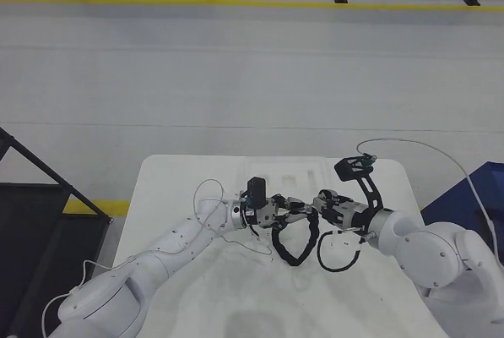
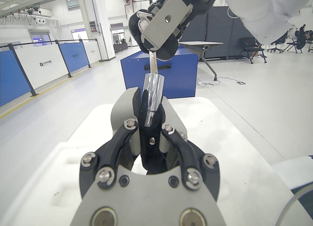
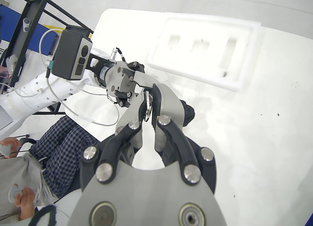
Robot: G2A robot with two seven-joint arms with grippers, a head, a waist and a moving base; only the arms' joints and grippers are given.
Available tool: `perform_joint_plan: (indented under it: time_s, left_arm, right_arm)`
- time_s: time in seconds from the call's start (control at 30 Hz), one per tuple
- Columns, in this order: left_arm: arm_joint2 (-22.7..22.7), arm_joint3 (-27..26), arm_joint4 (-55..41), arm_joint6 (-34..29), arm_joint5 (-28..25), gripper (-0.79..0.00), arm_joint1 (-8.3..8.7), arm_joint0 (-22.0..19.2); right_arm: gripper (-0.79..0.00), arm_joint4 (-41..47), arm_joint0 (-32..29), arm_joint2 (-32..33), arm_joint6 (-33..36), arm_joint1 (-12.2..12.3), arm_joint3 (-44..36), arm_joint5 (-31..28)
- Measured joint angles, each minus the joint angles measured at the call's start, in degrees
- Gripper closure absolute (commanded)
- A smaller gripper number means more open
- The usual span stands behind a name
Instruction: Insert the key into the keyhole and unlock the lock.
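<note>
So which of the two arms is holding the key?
The right arm: its jaws pinch the key by its head. The left arm grips the shiny lock in its jaws instead.

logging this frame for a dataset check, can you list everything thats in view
lock: 1, shiny silver cylinder, held above the table in the left gripper
key: 1, silver, head clamped in the right gripper, blade meeting the lock's free end
foam tray: 1, white, with several recesses, on the far part of the table
table: 1, white, under both arms
cabinet: 1, blue, on the floor beyond the table
rack: 1, black frame, beside the table
left gripper: 1, grey and black, shut on the lock
right gripper: 1, grey and black, shut on the key, facing the left gripper
</note>
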Motion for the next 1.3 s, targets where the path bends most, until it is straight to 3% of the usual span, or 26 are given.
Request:
perform_joint_plan:
  time_s: [0.93,1.3]
  left_arm:
    - [-0.1,-1.9,-4.5,1.8,1.8,0.0,0.61,0.6]
    - [0.4,-2.8,-6.2,3.2,3.2,0.0,1.35,1.0]
  right_arm:
    - [0.0,5.2,-0.3,1.4,-2.5,-0.9,1.9,-0.1]
    - [0.0,16.1,-1.6,3.8,-5.4,-1.4,4.7,-2.2]
